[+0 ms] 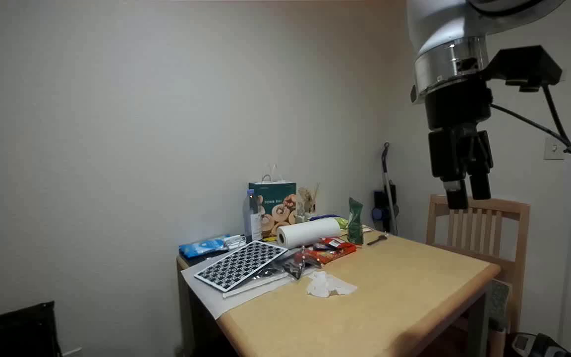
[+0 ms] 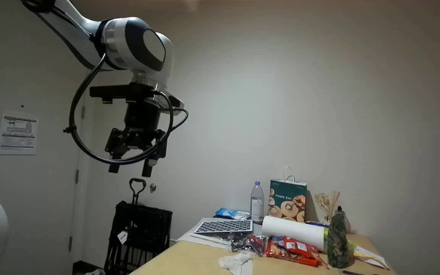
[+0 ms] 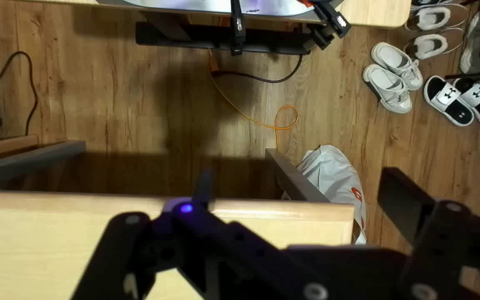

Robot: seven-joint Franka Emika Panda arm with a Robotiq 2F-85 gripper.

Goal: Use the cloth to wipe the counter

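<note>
The arm holds its hand pointing downward in mid-air, fingers spread apart.

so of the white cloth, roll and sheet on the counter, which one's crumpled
The cloth, lying on the counter: folded unevenly, with a ragged outline. The roll is a smooth cylinder; the sheet lies flat, partly under the board.

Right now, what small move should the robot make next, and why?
I'd probably move the hand toward the cloth: the hand is open, empty and high up, while the cloth lies crumpled on the counter, out of the wrist view.
</note>
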